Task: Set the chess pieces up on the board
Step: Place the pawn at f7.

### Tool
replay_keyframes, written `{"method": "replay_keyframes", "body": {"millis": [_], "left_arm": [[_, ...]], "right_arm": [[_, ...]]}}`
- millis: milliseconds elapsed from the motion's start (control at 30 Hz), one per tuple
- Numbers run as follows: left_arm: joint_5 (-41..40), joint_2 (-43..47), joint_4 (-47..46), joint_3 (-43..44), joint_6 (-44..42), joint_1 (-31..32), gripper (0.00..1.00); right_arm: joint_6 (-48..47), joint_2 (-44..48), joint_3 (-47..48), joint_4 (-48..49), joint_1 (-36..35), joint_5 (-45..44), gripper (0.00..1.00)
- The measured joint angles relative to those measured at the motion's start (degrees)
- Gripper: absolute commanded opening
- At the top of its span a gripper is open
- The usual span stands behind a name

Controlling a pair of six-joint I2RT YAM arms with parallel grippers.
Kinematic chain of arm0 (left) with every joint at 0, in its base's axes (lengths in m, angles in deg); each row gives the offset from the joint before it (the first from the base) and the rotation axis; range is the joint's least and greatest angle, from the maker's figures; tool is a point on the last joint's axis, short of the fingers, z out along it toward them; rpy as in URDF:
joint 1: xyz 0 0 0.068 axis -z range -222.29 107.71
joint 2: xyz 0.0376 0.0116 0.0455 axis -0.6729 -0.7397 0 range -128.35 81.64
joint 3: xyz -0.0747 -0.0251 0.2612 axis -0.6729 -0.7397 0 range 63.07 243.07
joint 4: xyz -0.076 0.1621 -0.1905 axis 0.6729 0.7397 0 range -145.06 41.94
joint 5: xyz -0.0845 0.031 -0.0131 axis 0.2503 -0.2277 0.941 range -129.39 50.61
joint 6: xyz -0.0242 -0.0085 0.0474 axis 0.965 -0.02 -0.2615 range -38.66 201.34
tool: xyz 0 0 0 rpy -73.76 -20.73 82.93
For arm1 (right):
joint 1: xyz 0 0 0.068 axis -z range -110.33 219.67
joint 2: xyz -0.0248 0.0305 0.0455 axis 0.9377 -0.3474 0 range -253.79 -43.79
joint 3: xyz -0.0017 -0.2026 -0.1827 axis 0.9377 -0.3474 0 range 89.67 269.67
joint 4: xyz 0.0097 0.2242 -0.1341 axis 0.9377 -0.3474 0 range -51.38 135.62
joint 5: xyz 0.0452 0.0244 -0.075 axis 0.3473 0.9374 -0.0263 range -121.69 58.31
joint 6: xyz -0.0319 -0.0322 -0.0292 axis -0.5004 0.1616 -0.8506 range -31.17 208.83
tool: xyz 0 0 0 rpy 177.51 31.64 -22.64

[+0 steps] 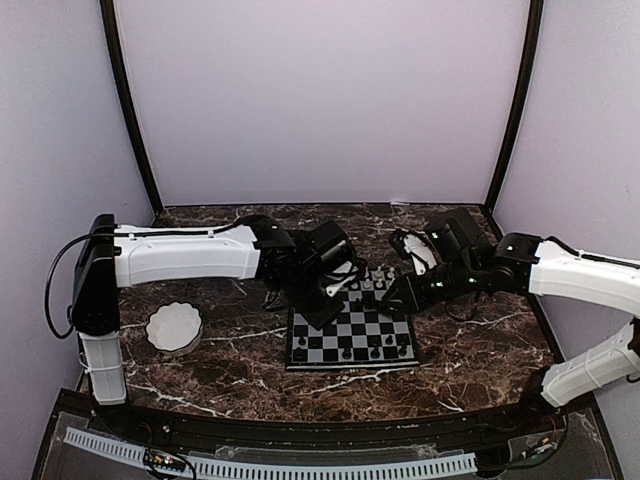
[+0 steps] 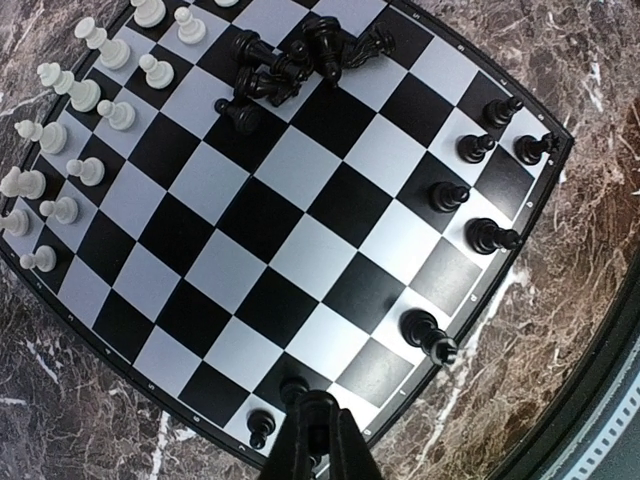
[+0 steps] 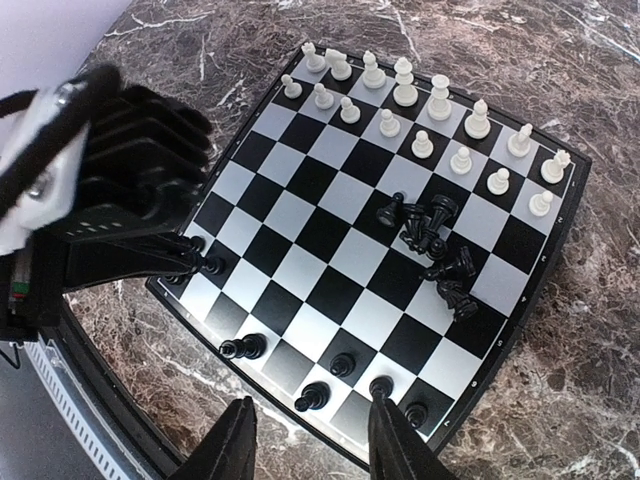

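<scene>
Status: roughly half done. White chess pieces (image 3: 440, 100) stand in two full ranks along the 1 o'clock edge of the board (image 3: 330, 290). Some black men stand along the 7 o'clock edge; a toppled black heap (image 3: 435, 250) remains at 3 o'clock. Left gripper (image 2: 315, 410) has its fingers together at the black edge; whether a man is pinched cannot be told. Right gripper (image 3: 311, 403) has its fingers apart and empty. Only the overhead view shows the bowl (image 1: 174, 327), at 9 o'clock

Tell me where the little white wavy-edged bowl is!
In the top view, the white scalloped bowl sits on the left side of the dark marble table. It is beside the left arm's base, apart from the black-and-white chessboard to its right.
</scene>
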Motion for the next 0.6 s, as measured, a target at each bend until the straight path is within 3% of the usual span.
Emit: {"method": "replay_keyframes", "body": {"millis": [600], "left_arm": [[0.6, -4.5, -5.2, -2.8, 0.3, 0.7, 0.00]], "right_arm": [[-0.4, 0.0, 0.0, -0.6, 0.0, -1.3, 0.40]]}}
